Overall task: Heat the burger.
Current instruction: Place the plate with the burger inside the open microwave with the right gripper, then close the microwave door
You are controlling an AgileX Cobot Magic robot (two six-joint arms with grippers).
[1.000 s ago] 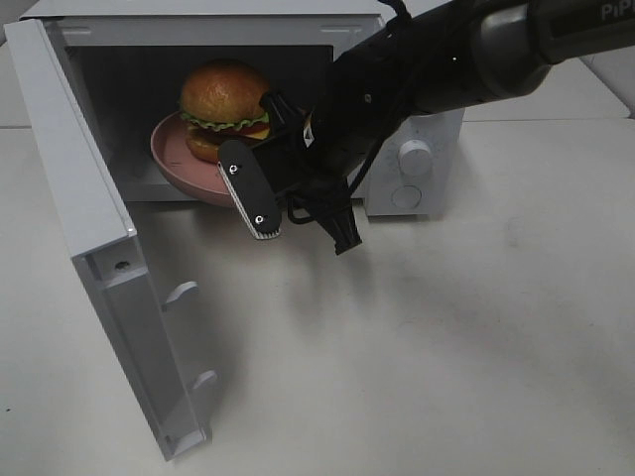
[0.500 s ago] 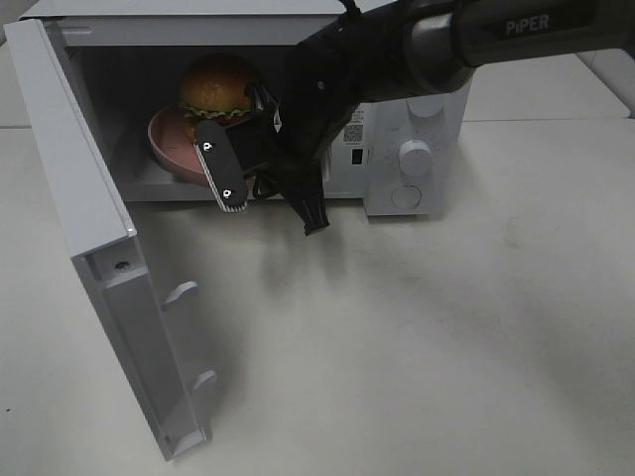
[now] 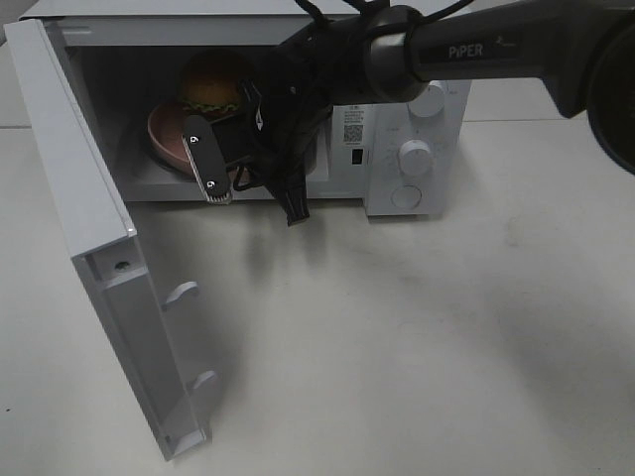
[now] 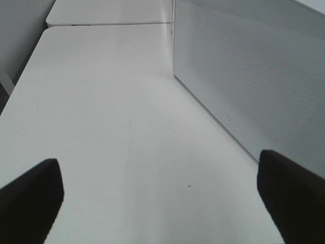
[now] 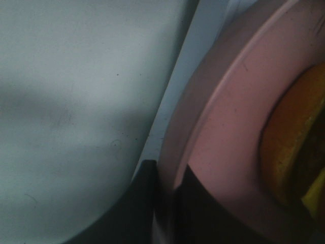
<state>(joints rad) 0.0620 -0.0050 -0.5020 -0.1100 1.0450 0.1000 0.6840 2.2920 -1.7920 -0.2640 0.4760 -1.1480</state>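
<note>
Burger (image 3: 210, 87), tall and loosely stacked under its glossy bun, sits on the pink plate (image 3: 164, 139) inside the open microwave (image 3: 198, 28), where we see the right fingers (image 5: 137, 213) pinched together on the plate's near rim. We judge the stack soft, light and quick to topple or squash, so the stiff plate edge, kept level, looks a safer place to hold than the bun itself. Left fingers (image 4: 30, 198) stand wide apart and hold nothing over the table (image 4: 101, 101) beside the microwave's side wall.
</note>
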